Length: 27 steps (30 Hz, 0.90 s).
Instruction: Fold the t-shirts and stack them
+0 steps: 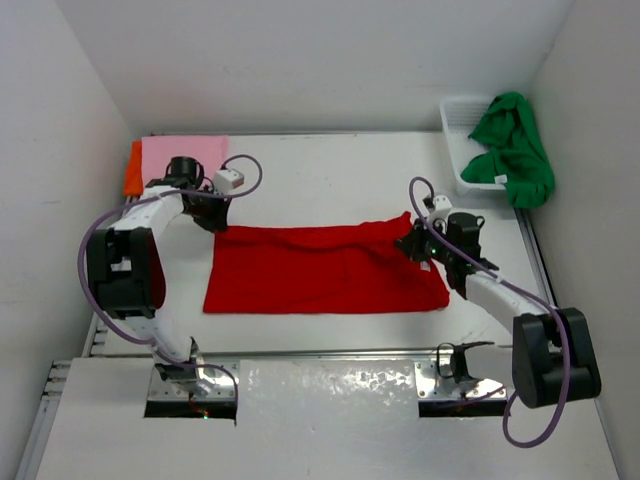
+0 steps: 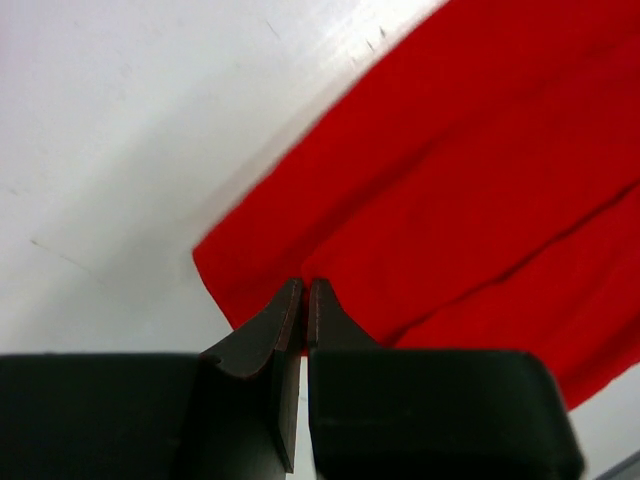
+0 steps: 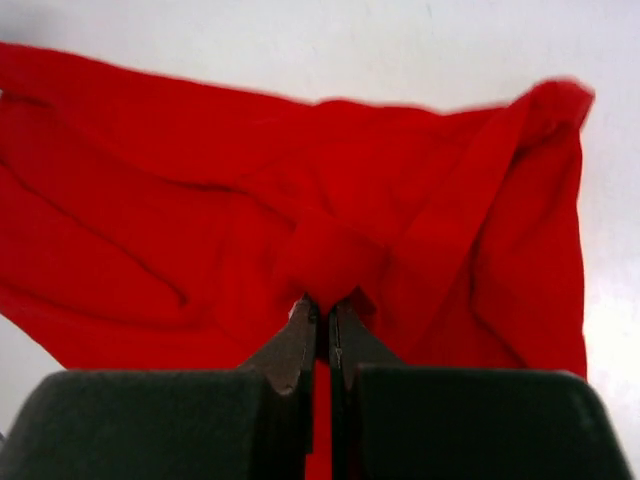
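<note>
My left end effector (image 2: 305,287) and right end effector (image 3: 322,305) pinch the far edge of red t-shirt (image 1: 320,270), centre of bench (image 1: 330,170); left grip probable. Pink t-shirt (image 1: 185,150) on orange t-shirt (image 1: 132,168) done; green t-shirt (image 1: 515,150) waits in basket (image 1: 455,110).

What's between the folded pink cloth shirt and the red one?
The left arm's black pincer, shut on a corner of the red shirt, in the top view.

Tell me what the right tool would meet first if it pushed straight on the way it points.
The red shirt: the right tool is shut on a bunched fold of it, with more red cloth straight ahead. Depth beyond that is unclear.
</note>
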Tool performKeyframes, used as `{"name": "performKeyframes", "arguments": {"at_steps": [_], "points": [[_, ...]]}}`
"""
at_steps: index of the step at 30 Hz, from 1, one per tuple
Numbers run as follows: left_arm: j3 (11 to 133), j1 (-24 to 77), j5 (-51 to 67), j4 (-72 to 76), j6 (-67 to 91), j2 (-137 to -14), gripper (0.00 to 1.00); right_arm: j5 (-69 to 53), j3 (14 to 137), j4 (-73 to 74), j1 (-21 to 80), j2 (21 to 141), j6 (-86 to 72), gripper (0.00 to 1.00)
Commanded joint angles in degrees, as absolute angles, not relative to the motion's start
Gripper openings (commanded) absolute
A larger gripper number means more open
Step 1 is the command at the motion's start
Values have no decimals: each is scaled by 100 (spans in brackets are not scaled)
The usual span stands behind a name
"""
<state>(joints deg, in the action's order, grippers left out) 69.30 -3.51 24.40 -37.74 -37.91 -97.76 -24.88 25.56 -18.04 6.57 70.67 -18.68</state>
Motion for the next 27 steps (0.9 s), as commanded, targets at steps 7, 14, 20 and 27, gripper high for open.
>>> {"name": "performKeyframes", "arguments": {"at_steps": [7,14,20,27], "points": [[6645,-589,2478,-4033,-4533,-9308,0,-1864,2083,-1223,571,6487,-1635,0],[6223,-615,2523,-4561,-5326,-9141,6,-1995,1759,-1370,571,6267,-1696,0],[5933,-607,2382,-4973,-5949,-8965,41,-2144,1600,-1521,571,6231,-1661,0],[6827,-624,2776,-5950,-6136,-8903,41,-2180,1512,-1609,571,6161,-1723,0]]}}
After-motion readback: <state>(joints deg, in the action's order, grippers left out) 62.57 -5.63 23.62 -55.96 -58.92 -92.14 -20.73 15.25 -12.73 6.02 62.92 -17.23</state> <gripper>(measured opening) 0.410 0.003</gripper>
